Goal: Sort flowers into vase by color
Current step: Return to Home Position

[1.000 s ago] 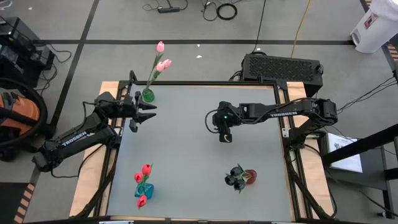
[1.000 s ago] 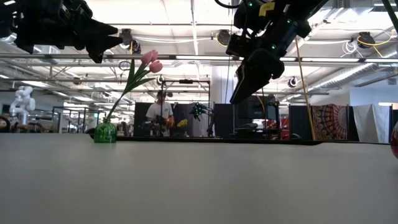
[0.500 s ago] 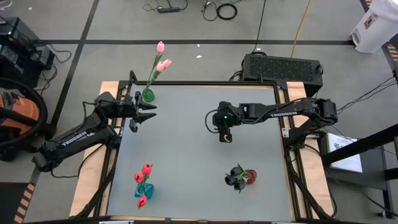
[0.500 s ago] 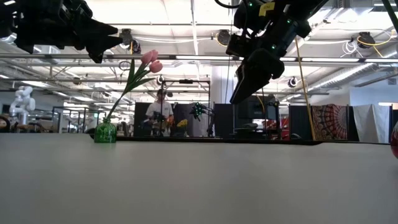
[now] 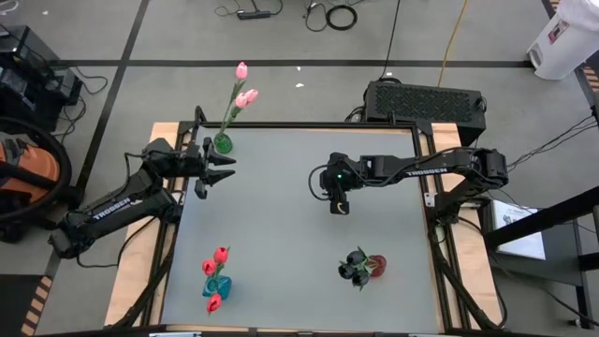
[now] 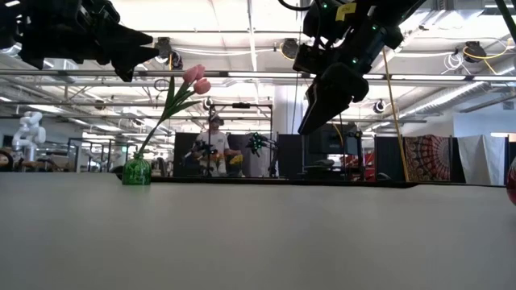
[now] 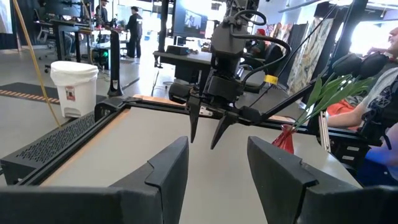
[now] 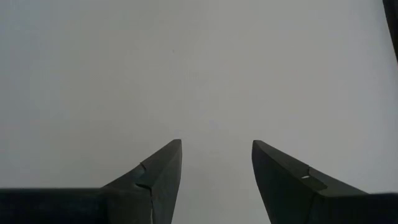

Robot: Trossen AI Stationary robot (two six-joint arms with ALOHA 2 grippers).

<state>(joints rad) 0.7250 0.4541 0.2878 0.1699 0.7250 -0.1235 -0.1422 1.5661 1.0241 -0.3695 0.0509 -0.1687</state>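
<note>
Pink tulips (image 5: 241,90) stand with their stems in a green vase (image 5: 222,144) at the table's far left; they also show in the low view (image 6: 192,79). Red tulips (image 5: 215,271) stand in a blue vase (image 5: 217,285) at the near left. Black tulips (image 5: 355,268) stand in a red vase (image 5: 376,266) at the near right. My left gripper (image 5: 225,168) is open and empty, high above the table beside the green vase. My right gripper (image 5: 339,208) is open and empty, pointing down over the table's middle.
The grey tabletop (image 5: 299,243) lies bare between the three vases. A black box (image 5: 423,99) sits behind the table's far right edge. In the low view a person (image 6: 211,153) stands far behind the table.
</note>
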